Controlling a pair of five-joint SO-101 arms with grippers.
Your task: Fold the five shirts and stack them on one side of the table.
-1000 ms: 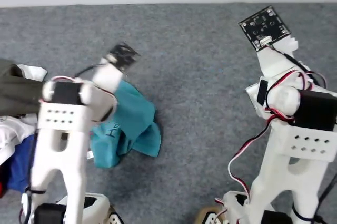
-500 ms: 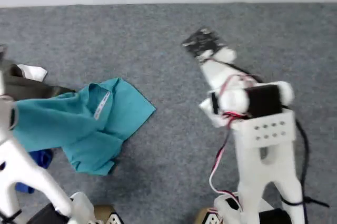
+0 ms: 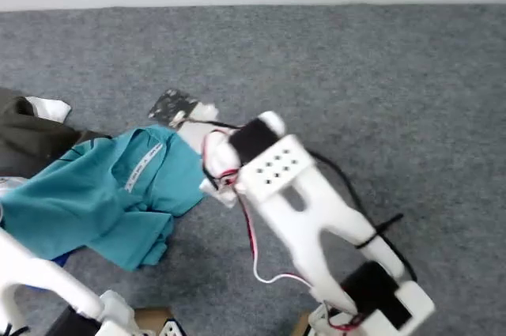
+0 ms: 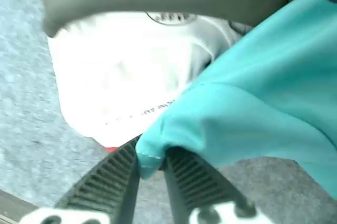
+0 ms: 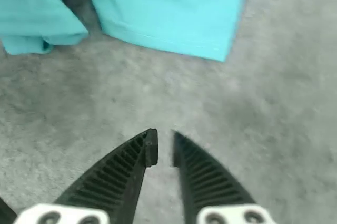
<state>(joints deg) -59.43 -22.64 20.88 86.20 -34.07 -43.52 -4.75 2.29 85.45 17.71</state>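
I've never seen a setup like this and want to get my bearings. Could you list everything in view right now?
Teal shirt: one, teal, lying crumpled on the table's left part.
Dark shirt: one, dark olive, at the table's left edge, beyond the teal shirt.
White shirt: one, white, next to the dark shirt and partly under the teal one.
Table: one, grey, carpet-like surface.
Left gripper: one, black fingers, shut on the teal shirt's hem.
Right gripper: one, black fingers slightly apart, holding nothing, over bare table beside the teal shirt's edge.
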